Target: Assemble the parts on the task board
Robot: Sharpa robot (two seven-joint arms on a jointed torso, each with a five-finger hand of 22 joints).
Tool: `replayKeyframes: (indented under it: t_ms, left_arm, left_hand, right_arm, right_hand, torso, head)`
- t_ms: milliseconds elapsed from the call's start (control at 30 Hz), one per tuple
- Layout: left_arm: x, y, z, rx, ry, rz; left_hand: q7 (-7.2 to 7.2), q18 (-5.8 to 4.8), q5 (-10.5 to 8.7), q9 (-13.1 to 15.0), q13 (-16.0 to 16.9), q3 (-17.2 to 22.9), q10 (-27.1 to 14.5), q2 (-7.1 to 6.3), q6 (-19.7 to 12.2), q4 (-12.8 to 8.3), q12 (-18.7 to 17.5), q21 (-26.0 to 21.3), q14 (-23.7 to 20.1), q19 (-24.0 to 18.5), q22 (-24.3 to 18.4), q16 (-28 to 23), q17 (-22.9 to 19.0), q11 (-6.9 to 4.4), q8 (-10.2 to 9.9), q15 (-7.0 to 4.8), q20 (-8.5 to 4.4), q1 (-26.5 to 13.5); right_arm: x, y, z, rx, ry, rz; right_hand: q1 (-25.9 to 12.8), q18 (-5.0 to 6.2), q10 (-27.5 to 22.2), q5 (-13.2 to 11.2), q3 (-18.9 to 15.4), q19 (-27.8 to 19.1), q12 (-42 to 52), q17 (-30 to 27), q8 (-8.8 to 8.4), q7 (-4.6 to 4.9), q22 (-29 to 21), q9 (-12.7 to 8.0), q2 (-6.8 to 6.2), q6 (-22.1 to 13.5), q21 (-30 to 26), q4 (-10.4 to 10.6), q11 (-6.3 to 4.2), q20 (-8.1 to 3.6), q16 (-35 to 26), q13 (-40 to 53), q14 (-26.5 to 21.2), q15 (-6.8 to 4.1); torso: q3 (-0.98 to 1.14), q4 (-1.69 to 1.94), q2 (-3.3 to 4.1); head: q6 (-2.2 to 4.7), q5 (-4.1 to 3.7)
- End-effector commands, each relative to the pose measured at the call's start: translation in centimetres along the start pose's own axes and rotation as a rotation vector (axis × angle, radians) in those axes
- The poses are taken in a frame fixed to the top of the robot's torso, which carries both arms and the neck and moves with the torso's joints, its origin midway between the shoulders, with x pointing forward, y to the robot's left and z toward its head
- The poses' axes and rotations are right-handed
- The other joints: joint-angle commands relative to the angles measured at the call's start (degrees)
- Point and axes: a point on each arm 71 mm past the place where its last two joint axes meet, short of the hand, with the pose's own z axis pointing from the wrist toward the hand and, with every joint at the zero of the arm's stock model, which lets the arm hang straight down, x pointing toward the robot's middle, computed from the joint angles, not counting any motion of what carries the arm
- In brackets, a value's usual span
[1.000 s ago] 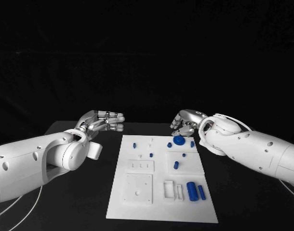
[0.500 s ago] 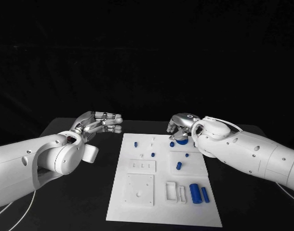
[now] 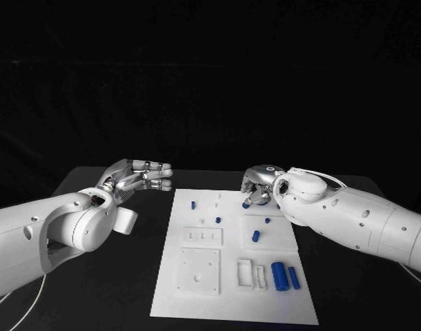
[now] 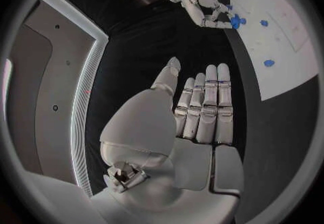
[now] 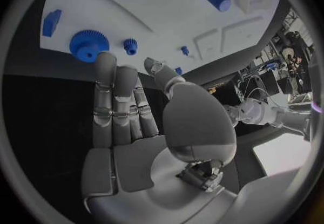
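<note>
Hiding most of the large blue gear point(image 3: 248, 204) behind the right hand point(image 3: 259, 182) in the head view, leaving a blue sliver showing; not telling there whether fingers are touching it. Leaving contact between fingertips point(image 5: 105, 61) and gear point(image 5: 88, 45) uncertain in the right wrist view too. Cutting off the task board point(image 5: 169, 13) at that circle's rim. Cutting off the board point(image 4: 287, 46) likewise in the left wrist view. Showing the small pegs point(image 3: 194, 204) near the board's far edge too tiny for reading their shape.
</note>
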Motion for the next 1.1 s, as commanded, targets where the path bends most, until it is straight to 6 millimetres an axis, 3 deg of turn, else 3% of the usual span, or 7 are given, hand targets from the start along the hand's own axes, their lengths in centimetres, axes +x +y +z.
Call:
replayKeyframes:
  t_ms: [33, 300, 533, 733, 1100]
  left_arm:
    - [0.1, -0.2, 0.0, 0.009, 0.016, 0.001]
    - [0.0, -0.3, 0.0, 0.009, 0.017, 0.002]
    - [0.1, -0.5, 0.0, 0.011, 0.022, 0.003]
    - [0.2, -0.6, -0.1, 0.012, 0.025, 0.004]
    - [0.2, -0.6, 0.0, 0.011, 0.027, 0.007]
  left_hand:
    - [-0.09, -0.96, -0.22, 0.07, 0.03, -0.38, -0.47, 0.01, -0.37, 0.00, 0.18, 0.17, -0.09, -0.24, -0.20, -0.16, 0.07, -0.03, 0.14, 0.17, -0.15, -0.58]
    - [-0.09, -0.96, -0.22, 0.07, 0.03, -0.38, -0.47, 0.01, -0.37, 0.00, 0.18, 0.17, -0.09, -0.24, -0.20, -0.16, 0.07, -0.03, 0.14, 0.17, -0.15, -0.58]
    - [-0.07, -0.96, -0.25, 0.06, 0.03, -0.50, -0.54, -0.04, -0.41, 0.06, 0.17, 0.13, -0.17, -0.25, -0.35, -0.16, 0.06, -0.01, 0.13, 0.20, -0.11, -0.54]
    - [-0.07, -0.95, -0.24, 0.06, 0.03, -0.51, -0.54, -0.03, -0.41, 0.09, 0.17, 0.13, -0.17, -0.24, -0.39, -0.15, 0.06, -0.01, 0.13, 0.20, -0.11, -0.53]
    - [-0.06, -0.95, -0.24, 0.07, 0.04, -0.61, -0.59, 0.06, -0.41, 0.34, 0.18, 0.10, -0.20, -0.19, -0.65, -0.16, 0.07, 0.01, 0.15, 0.22, -0.08, -0.58]
  right_arm:
    - [0.4, 0.0, 0.0, 0.010, 0.044, -0.033]
    - [0.8, -0.2, 0.2, 0.017, 0.053, -0.034]
    - [1.0, -0.1, 0.3, 0.019, 0.057, -0.038]
    - [1.3, -0.2, 0.4, 0.024, 0.068, -0.042]
    - [1.6, -0.2, 0.4, 0.024, 0.082, -0.044]
  right_hand:
    - [0.11, 0.61, -0.32, -0.38, -0.14, 0.58, 0.22, -0.11, 0.20, 0.07, 1.25, 0.06, -0.62, -0.29, -1.02, 0.24, 0.30, -0.01, 0.36, 0.09, -0.32, 0.04]
    - [0.22, 0.61, -0.49, -0.36, -0.24, 1.14, 0.21, -0.28, 0.19, 0.09, 3.36, 0.06, -0.56, -0.35, -2.90, 0.27, 0.32, 0.00, 0.27, 0.08, -0.33, 0.04]
    - [0.03, 0.56, -0.46, -0.60, 0.82, 1.64, 0.19, -0.29, 0.20, 0.09, 5.23, 0.05, -0.63, -0.29, -4.41, 0.15, 0.33, 0.00, 0.34, 0.07, -0.37, 0.06]
    - [-0.06, 0.55, -0.26, -0.95, 2.00, 1.86, 0.21, -0.29, 0.20, 0.07, 6.36, 0.06, -0.58, -0.12, -5.19, 0.03, 0.29, -0.04, 0.35, 0.07, -0.36, 0.01]
    - [-0.25, 0.26, 1.73, -3.38, 8.64, 1.95, 0.20, -0.22, 0.22, -0.27, 8.40, 0.10, -0.02, 1.49, -5.99, -0.16, -0.20, -0.30, 0.40, 0.06, -0.36, -0.26]
  torso:
    - [0.01, 0.17, 0.24]
    - [-0.13, 0.27, 0.52]
    - [-0.10, 0.43, 0.81]
    - [-0.11, 0.37, 0.98]
    - [-0.19, 0.35, 1.15]
  head:
    - [0.01, -0.02]
    - [0.20, 0.03]
    - [0.41, -0.10]
    - [0.30, -0.06]
    - [0.31, -0.08]
